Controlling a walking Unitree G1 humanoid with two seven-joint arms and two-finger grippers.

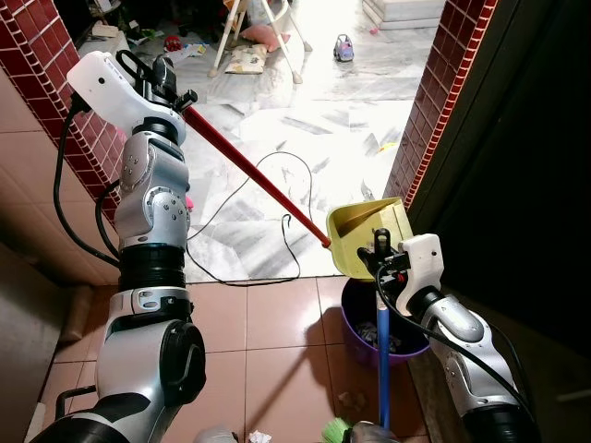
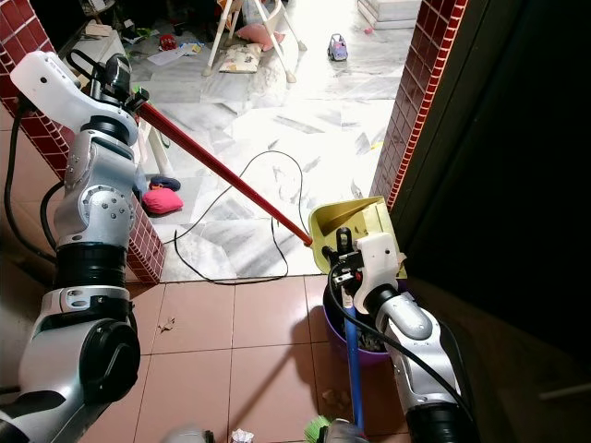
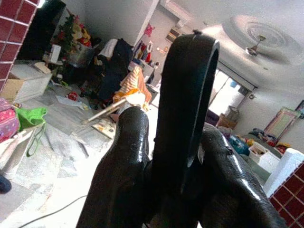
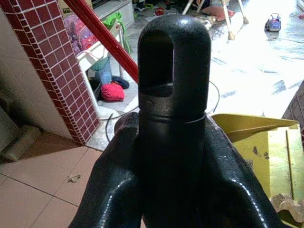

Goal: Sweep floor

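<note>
Fingers of left gripper (image 1: pixel 177 96) clenched on red dustpan handle (image 1: pixel 254 175), right gripper (image 1: pixel 379 261) grasping blue broom handle (image 1: pixel 382 360), yellow dustpan (image 1: pixel 369 224) above purple bucket (image 1: pixel 355 334)

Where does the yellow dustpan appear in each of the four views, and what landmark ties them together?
Left eye view: yellow dustpan right of centre, above the purple bucket.
Right eye view: just right of centre, at the lower end of the red handle.
Left wrist view: the dustpan is not in it.
Right wrist view: at the right edge, beside the black handle end the right gripper grips.
Shared landmark: the red brick pillar.
</note>
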